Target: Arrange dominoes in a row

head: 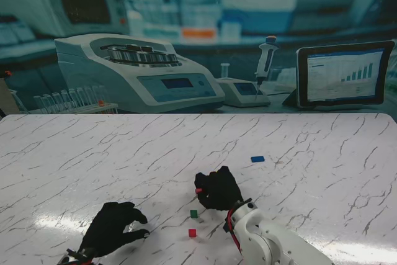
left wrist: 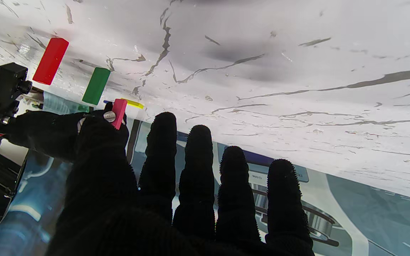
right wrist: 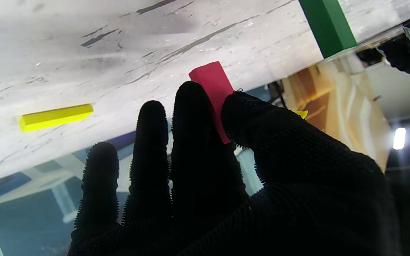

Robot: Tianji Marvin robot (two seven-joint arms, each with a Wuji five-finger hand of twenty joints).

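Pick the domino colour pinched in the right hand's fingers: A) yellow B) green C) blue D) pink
D: the right wrist view shows the right hand pinching a pink domino between thumb and finger, while the green domino and yellow domino sit apart on the table.

Black-gloved right hand, pink domino, green domino, red domino, grey-veined white table

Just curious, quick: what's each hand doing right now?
Left hand: open, holding nothing.
Right hand: closed on a pink domino.
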